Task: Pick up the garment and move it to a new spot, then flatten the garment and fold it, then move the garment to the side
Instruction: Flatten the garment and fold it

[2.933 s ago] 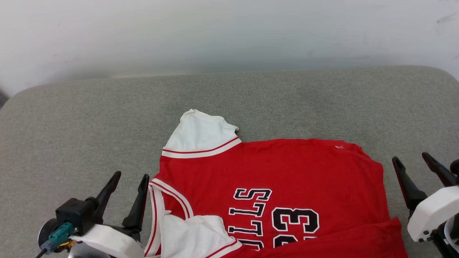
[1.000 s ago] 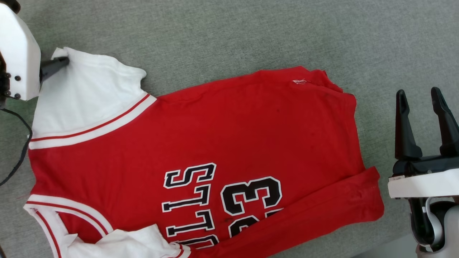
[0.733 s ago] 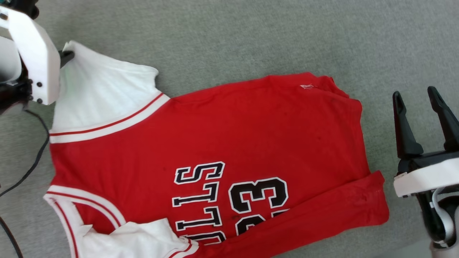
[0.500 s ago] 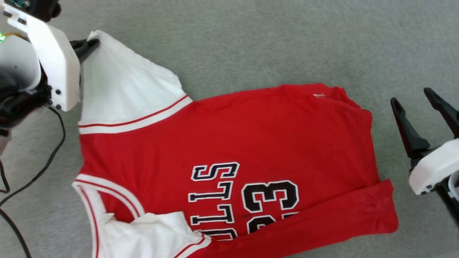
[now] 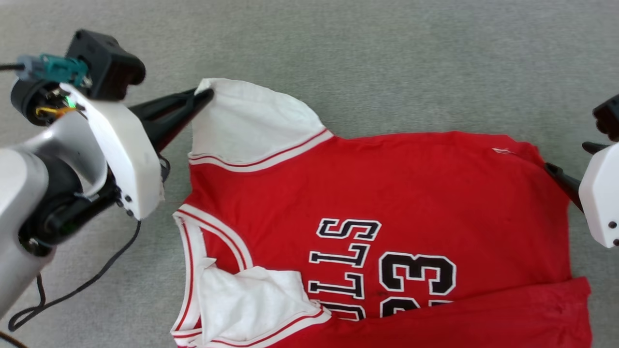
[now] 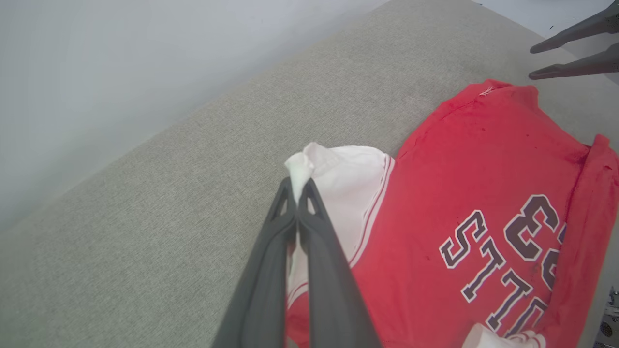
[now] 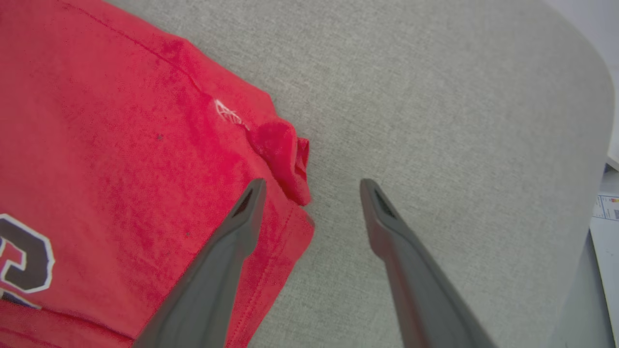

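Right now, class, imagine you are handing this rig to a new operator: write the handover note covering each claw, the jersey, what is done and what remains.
Left claw: shut on the tip of the far white sleeve.
Right claw: open, holding nothing, poised at the red hem corner; one finger is over the fabric, the other over the grey cushion.
Jersey: lying on the cushion, lettering up, near sleeve rumpled, near edge folded over.
Done: one grip taken.
Left: close the right claw on the hem corner, lift, move, flatten, fold, set aside.
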{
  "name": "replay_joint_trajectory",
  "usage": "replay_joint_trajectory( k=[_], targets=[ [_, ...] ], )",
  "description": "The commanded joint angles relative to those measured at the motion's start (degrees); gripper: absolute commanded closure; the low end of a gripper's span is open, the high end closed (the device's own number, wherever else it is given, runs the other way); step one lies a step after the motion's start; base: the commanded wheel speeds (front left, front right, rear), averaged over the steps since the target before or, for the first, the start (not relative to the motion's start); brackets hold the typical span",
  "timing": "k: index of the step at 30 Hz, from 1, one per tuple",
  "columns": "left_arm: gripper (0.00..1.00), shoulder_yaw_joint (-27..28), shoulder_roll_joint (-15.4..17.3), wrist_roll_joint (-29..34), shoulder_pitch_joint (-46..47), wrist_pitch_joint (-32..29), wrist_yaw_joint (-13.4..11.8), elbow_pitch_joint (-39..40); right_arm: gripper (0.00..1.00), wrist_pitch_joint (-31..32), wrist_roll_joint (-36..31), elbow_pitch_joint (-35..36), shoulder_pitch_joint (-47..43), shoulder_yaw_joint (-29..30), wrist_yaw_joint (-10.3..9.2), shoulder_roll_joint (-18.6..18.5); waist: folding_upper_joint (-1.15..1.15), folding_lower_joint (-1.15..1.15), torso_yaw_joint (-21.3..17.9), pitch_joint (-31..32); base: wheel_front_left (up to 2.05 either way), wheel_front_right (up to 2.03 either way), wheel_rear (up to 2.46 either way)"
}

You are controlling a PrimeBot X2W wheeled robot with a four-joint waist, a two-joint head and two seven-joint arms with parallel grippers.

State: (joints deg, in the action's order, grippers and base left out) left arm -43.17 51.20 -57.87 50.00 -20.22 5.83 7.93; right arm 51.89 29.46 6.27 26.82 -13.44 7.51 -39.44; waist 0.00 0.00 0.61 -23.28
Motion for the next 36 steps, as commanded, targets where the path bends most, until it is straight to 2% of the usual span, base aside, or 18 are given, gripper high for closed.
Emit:
replay_joint_trajectory(
  k=[1, 8, 19, 20, 21, 22, 30, 36],
  targets=[
    [1.00, 0.03, 0.17, 0.61, -0.80, 0.55, -0.38, 0.76, 0.00, 0.51, 0.27, -0.53, 1.23, -0.53, -0.05, -0.71, 0.00, 0.00, 1.17, -0.71, 0.00, 0.00, 0.00],
    [1.00, -0.22, 0.26, 2.35, -3.35, 2.82, -2.94, 7.31, 0.00, 3.23, 1.77, -6.82, 5.32, -6.06, -0.04, -2.25, 0.00, 0.00, 3.92, -2.56, 0.00, 0.00, 0.00],
    [1.00, -1.31, -0.09, 3.91, -4.89, 3.70, -4.16, 9.48, 0.00, -0.35, 2.44, -17.78, 6.14, -12.97, -0.08, -1.50, 0.00, 0.00, 6.56, -4.38, 0.00, 0.00, 0.00],
    [1.00, -1.41, -0.24, 4.01, -4.89, 3.90, -4.11, 9.30, 0.30, -0.72, 2.53, -18.55, 6.14, -13.55, -0.08, -1.56, 0.00, 0.00, 6.65, -4.37, 0.00, 0.00, 0.00],
    [1.00, -1.42, -0.41, 4.08, -4.91, 3.96, -4.11, 9.02, 0.91, -1.18, 2.73, -19.24, 6.25, -14.04, -0.08, -1.52, 0.00, 0.00, 6.70, -4.31, 0.00, 0.00, 0.00],
    [1.00, -1.49, -0.57, 4.16, -4.98, 4.27, -4.02, 8.67, 1.00, -1.82, 2.89, -19.84, 6.38, -14.45, -0.09, -1.38, 0.00, 0.00, 6.70, -4.11, 0.00, 0.00, 0.00],
    [1.00, -1.33, -1.20, 4.68, -6.41, 7.31, -4.28, 4.24, 1.00, -10.82, 3.97, -20.79, 9.13, -13.51, -0.07, -1.02, 0.00, 0.00, 5.14, 0.93, 0.00, 0.00, 0.00],
    [1.00, -1.79, -0.26, 3.69, -9.69, 8.83, -5.00, 2.90, 1.00, -17.65, 4.39, -19.84, 5.69, -11.13, -0.06, -1.08, 0.00, 0.00, 4.00, 6.81, 0.00, 0.00, 0.00]
  ],
)
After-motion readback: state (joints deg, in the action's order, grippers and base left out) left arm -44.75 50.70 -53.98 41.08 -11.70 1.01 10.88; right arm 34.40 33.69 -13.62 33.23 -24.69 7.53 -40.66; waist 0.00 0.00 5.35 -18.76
